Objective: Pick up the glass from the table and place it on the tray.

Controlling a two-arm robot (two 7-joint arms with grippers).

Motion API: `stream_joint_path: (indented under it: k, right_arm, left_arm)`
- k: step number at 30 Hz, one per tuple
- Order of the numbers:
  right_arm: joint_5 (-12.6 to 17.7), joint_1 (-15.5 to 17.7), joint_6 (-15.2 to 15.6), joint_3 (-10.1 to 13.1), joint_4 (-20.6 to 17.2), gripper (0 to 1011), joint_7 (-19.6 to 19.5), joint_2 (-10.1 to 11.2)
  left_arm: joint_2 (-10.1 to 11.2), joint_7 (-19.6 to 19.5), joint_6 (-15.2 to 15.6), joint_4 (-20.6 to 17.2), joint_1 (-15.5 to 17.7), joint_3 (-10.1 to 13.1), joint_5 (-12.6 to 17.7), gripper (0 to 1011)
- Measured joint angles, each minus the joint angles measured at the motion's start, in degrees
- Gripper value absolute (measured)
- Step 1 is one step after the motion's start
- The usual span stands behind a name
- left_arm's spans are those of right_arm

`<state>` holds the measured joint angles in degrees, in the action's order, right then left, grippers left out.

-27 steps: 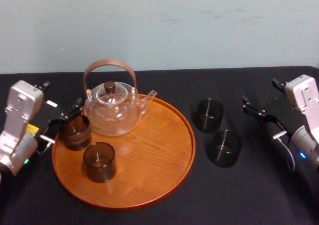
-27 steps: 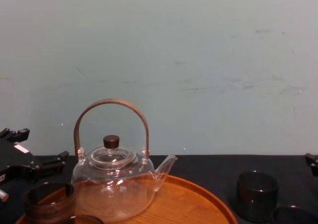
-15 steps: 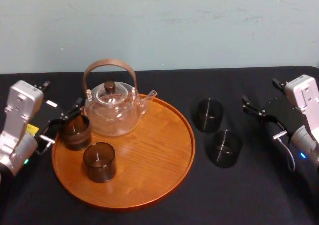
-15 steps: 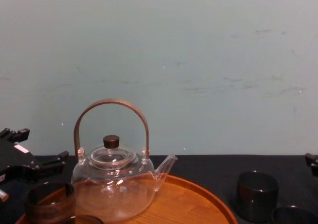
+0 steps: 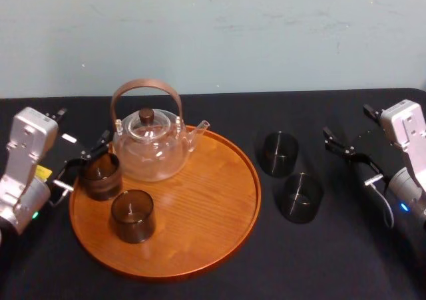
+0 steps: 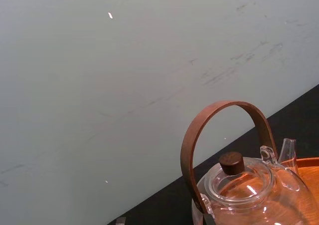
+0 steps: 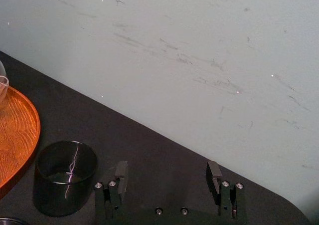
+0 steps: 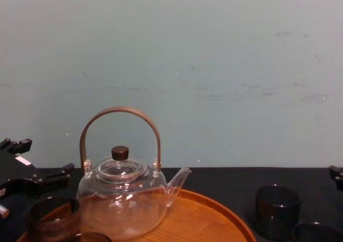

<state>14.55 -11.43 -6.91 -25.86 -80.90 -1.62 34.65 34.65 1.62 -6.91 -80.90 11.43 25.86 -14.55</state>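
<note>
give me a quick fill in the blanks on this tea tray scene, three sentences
The tray carries a glass teapot and ___ glasses. The other two glasses stand on the table, on the tray's ___ side. The right gripper is ___, holding nothing.
Missing words: two; right; open.

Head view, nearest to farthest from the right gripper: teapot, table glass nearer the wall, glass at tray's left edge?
From the right gripper:
1. Table glass nearer the wall, beside the tray.
2. Teapot, tray's back.
3. Glass at tray's left edge.
</note>
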Motion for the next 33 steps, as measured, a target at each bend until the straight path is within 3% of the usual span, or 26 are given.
stream_joint_path:
  k: [21,33]
  right_arm:
    - [0.34,0.20,0.19,0.74,-0.55,1002,1.49,0.03]
    - [7.43,4.09,5.35,5.19,-7.06,1002,7.66,1.76]
  left_arm:
    - [0.00,0.00,0.00,0.00,0.00,0.00,0.00,1001]
    - [0.00,0.00,0.00,0.00,0.00,0.00,0.00,1001]
